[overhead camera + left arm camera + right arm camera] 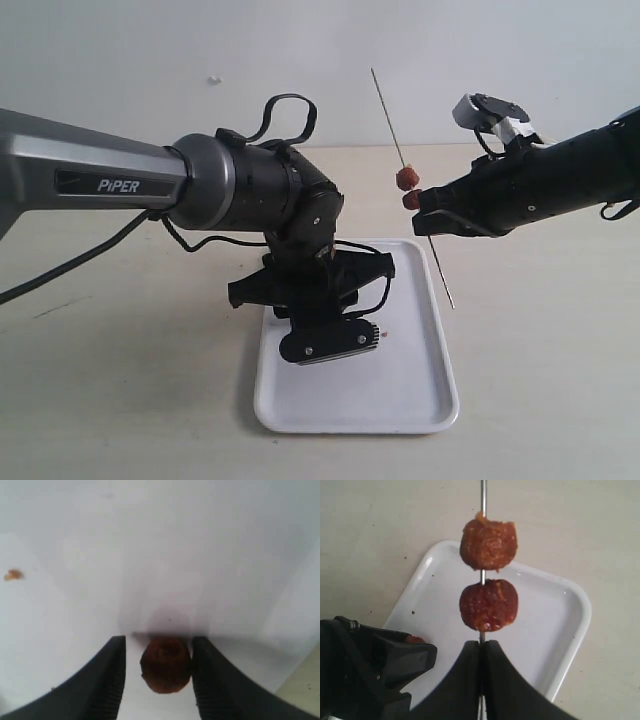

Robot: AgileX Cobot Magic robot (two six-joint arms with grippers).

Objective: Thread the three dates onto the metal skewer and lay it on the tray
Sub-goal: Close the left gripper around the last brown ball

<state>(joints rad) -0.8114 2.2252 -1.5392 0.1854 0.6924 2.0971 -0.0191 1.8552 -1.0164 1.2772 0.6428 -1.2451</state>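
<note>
Wrinkled reddish-brown date [165, 667] sits loose between open jaws of left tool [159, 641]; off-centre squeeze could squirt it away; right tool [481, 645] clamps thin grey metal skewer [482, 490].

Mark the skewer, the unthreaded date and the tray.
skewer [386, 110], exterior view, bare upper shaft.
unthreaded date [165, 665], left wrist view, middle of its wrinkled face.
tray [400, 380], exterior view, bare floor at its near end.
</note>
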